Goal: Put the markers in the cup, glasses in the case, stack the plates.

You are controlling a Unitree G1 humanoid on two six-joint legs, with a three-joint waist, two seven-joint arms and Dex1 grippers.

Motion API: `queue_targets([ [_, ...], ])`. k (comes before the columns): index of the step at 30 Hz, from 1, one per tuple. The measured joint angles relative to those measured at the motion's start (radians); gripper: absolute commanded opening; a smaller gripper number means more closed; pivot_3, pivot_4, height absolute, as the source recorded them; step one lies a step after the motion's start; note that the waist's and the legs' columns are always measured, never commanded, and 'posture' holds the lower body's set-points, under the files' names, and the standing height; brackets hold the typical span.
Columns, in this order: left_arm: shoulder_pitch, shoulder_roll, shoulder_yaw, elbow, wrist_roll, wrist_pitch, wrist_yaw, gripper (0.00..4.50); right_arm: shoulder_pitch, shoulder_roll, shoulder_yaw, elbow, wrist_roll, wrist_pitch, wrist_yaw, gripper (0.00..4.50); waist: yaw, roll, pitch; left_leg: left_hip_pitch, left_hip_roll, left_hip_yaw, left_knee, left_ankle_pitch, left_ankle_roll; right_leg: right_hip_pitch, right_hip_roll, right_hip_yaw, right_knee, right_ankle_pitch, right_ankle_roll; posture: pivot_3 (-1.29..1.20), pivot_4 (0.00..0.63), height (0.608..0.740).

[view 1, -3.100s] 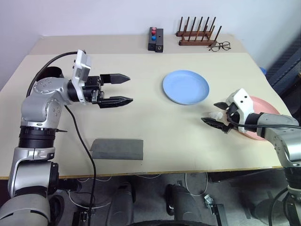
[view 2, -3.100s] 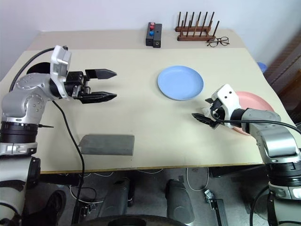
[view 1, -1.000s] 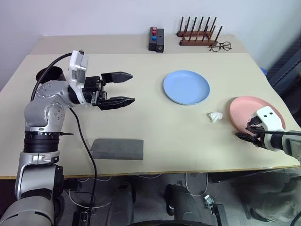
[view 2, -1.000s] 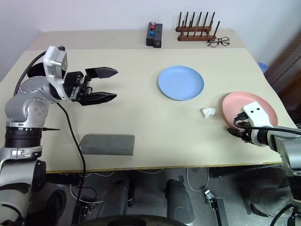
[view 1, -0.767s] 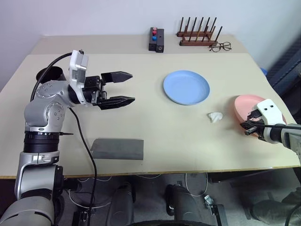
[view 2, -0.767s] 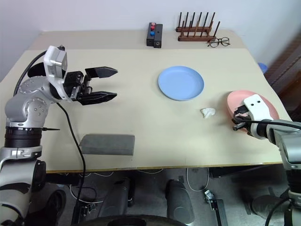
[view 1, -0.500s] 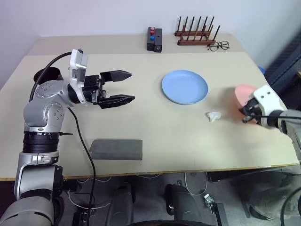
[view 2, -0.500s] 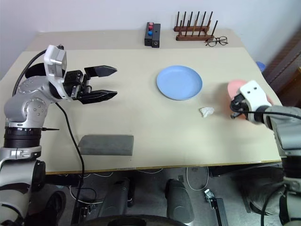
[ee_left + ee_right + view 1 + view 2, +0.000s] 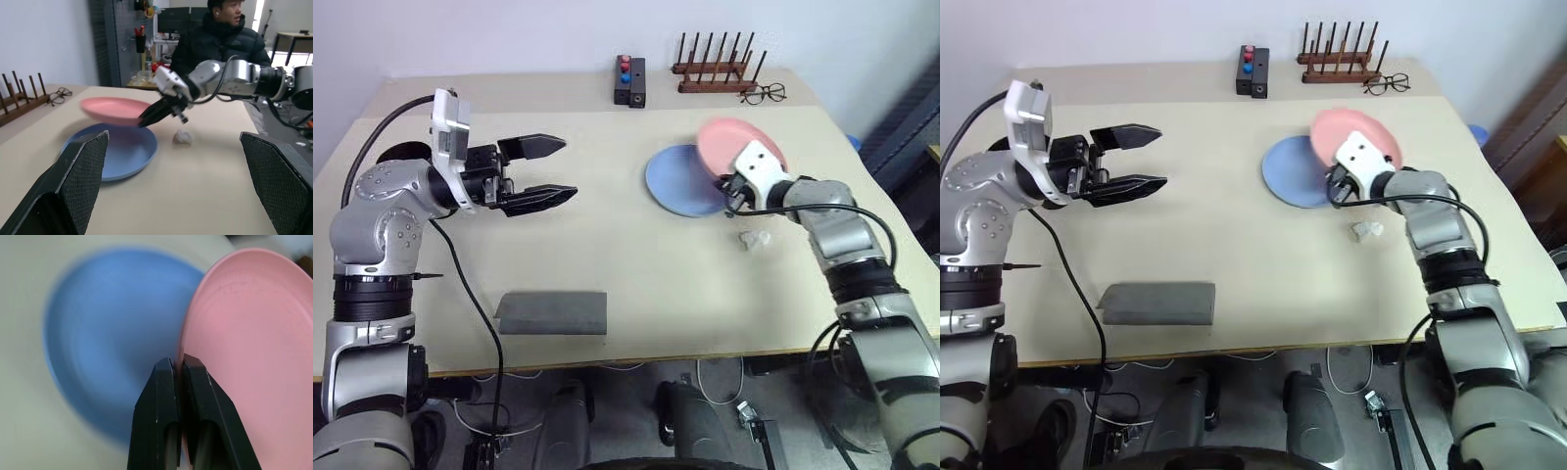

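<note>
My right gripper is shut on the near rim of the pink plate and holds it tilted in the air. The pink plate overlaps the right side of the light blue plate, which lies flat on the table. In the right wrist view the two fingers pinch the pink plate with the blue plate behind it. My left gripper hovers open and empty over the table's left half. The grey case lies near the front edge. The black cup peeks out behind my left arm. Markers are out of view.
A crumpled white scrap lies just right of the blue plate. At the back stand a wooden peg rack, wire-framed spectacles and a black block with red and blue knobs. A seated person is beyond the table's right side.
My right gripper closed on the pink plate at the table's right edge, lifted it and swung it left to above the blue plate. The left gripper stayed about where it was.
</note>
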Motion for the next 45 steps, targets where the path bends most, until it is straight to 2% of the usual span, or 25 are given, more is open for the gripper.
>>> queue_targets([
  [4,0.029,0.009,0.013,-0.024,-0.011,0.019,0.025,4.5,-0.025,0.052,0.001,0.085,-0.012,-0.044,-0.003,0.04,-0.002,0.0,0.0,0.0,0.0,0.0,0.0,0.0,0.0,0.0,0.0,0.0,0.0,0.0,0.0,0.0,0.15,0.74],
  [9,0.03,0.023,0.024,-0.061,-0.019,0.035,0.037,4.5,-0.02,0.109,0.01,0.089,-0.011,-0.062,0.046,0.04,-0.009,0.0,0.0,0.001,0.0,0.0,0.0,0.0,0.0,0.0,0.0,0.0,0.001,0.001,0.001,0.0,0.15,0.74],
  [12,0.034,0.023,0.025,-0.061,-0.02,0.038,0.045,4.5,-0.014,0.118,0.006,0.082,0.003,-0.035,0.081,0.94,-0.008,0.0,0.0,0.001,0.0,0.0,0.0,0.0,0.0,0.0,0.0,0.0,0.001,0.001,0.002,0.0,0.15,0.74],
  [13,0.038,0.023,0.027,-0.062,-0.02,0.038,0.048,4.5,-0.014,0.119,0.004,0.079,0.01,-0.018,0.089,1.38,-0.007,0.0,0.0,0.001,0.0,0.0,0.0,0.0,0.0,0.0,0.0,0.0,0.001,0.001,0.002,0.0,0.15,0.74],
  [19,0.049,0.022,0.028,-0.061,-0.025,0.04,0.052,4.5,-0.005,0.102,-0.008,0.039,0.015,0.014,0.107,4.47,-0.004,0.0,0.0,0.001,0.0,0.0,0.0,0.0,0.0,0.0,0.0,0.0,0.001,0.0,0.001,0.0,0.15,0.74],
  [23,0.048,0.01,0.025,-0.06,-0.026,0.039,0.051,4.5,0.025,0.053,-0.047,-0.057,0.045,0.041,0.134,4.47,-0.002,0.0,0.0,0.001,0.0,0.0,0.0,0.0,0.0,0.0,0.0,0.0,0.001,0.001,0.001,0.0,0.15,0.74],
  [26,0.052,0.004,0.021,-0.061,-0.029,0.039,0.045,4.5,0.082,-0.027,-0.101,-0.161,0.076,0.074,0.159,4.47,0.001,0.0,0.0,0.001,0.0,0.0,0.0,0.0,0.0,0.0,0.0,0.0,0.001,0.0,0.001,0.0,0.15,0.74],
  [31,0.137,0.004,-0.008,-0.128,-0.028,0.033,0.006,4.5,0.268,-0.157,-0.226,-0.292,0.161,0.255,0.187,4.47,0.0,0.0,0.0,0.001,0.0,0.0,0.0,0.0,0.0,0.001,0.0,0.0,0.0,-0.001,-0.001,0.0,0.15,0.74],
  [34,0.139,-0.012,-0.022,-0.131,-0.028,0.031,0.006,4.5,0.364,-0.166,-0.286,-0.419,0.244,0.453,0.181,4.47,-0.006,0.0,0.0,0.003,0.001,0.0,0.0,0.0,0.0,0.0,0.0,0.0,0.001,0.0,-0.002,0.0,0.15,0.74],
  [37,0.107,-0.024,-0.03,-0.118,-0.025,0.025,0.004,4.5,0.418,-0.166,-0.293,-0.514,0.279,0.565,0.152,4.47,-0.005,0.0,0.0,0.003,0.001,0.0,0.001,0.0,0.0,0.001,0.0,0.001,0.001,0.0,-0.003,0.0,0.15,0.74],
  [45,0.059,-0.035,-0.059,-0.048,-0.001,0.005,-0.023,4.5,0.423,-0.162,-0.283,-0.535,0.273,0.635,0.042,4.47,0.0,0.0,0.0,0.002,0.0,0.0,0.001,0.0,0.0,0.0,0.0,0.001,0.0,0.0,-0.003,0.0,0.15,0.74],
])
